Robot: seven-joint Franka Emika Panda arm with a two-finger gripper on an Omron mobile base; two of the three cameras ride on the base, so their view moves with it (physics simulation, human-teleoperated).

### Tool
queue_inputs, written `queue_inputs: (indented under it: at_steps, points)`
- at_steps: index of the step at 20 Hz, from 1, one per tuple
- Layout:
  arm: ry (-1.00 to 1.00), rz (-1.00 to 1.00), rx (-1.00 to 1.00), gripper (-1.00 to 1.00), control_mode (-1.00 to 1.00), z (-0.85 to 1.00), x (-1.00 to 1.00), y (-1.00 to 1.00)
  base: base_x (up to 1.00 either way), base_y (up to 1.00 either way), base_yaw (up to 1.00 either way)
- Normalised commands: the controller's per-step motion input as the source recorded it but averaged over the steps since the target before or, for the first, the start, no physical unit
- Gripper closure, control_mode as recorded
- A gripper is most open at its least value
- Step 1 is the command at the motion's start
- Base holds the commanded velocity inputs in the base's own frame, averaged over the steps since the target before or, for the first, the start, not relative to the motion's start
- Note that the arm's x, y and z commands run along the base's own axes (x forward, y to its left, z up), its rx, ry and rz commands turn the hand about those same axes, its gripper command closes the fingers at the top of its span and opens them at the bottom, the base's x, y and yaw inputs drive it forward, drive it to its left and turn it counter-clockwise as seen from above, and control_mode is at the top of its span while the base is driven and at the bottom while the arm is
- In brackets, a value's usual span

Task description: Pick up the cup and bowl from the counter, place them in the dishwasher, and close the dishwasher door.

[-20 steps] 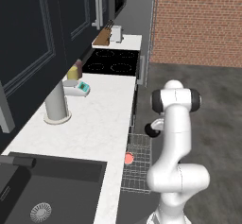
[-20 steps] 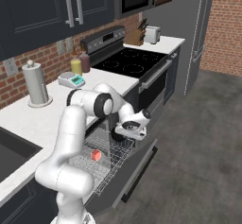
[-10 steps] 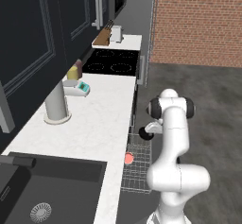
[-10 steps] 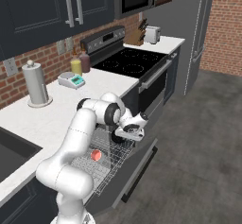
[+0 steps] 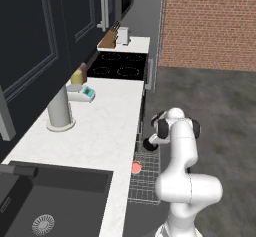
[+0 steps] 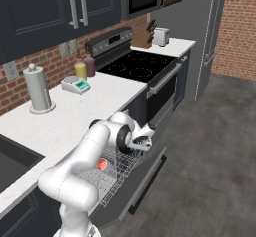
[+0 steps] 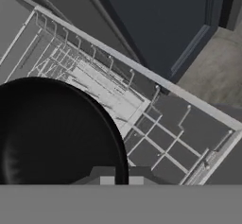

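Your claw [image 7: 121, 180] pinches the bowl [image 7: 52, 133] above the rack [image 6: 117, 173]; cup [image 6: 101, 164] inside; white counter [image 5: 95, 131]; brick wall [image 5: 210, 23].

Flat, even rendered light, no clear source. Counter [image 5: 107, 126] reads bright white, upper cabinets [image 5: 35, 36] dim and low-contrast. Shadows soft, faint. Both base views coarse and slightly blurred. Hand view soft; bowl [image 7: 52, 133] shows a weak glossy sheen
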Motion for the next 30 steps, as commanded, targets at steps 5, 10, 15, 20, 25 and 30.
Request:
queue_inputs:
  at_steps: [5, 10, 15, 20, 25, 30]
  points:
    - [0.03, 0.04, 0.0, 1.0, -1.0, -0.45, 0.51, 0.01, 0.0, 0.0, 0.0]
    - [0.0, 0.02, 0.0, 1.0, -1.0, -0.59, 0.34, 0.03, 0.0, 0.0, 0.0]
    - [0.0, 0.02, 0.0, 1.0, -1.0, -0.67, 0.1, 0.0, 0.0, 0.0, 0.0]
    - [0.0, 0.03, 0.0, -1.0, -1.0, -0.76, 0.02, -0.04, 0.0, 0.0, 0.0]
    - [0.0, 0.02, 0.0, -1.0, -1.0, -0.43, -0.12, -0.05, 0.0, 0.0, 0.0]
    - [-0.01, 0.0, 0.0, -1.0, -1.0, 0.0, -0.39, -0.09, 0.0, 0.0, 0.0]
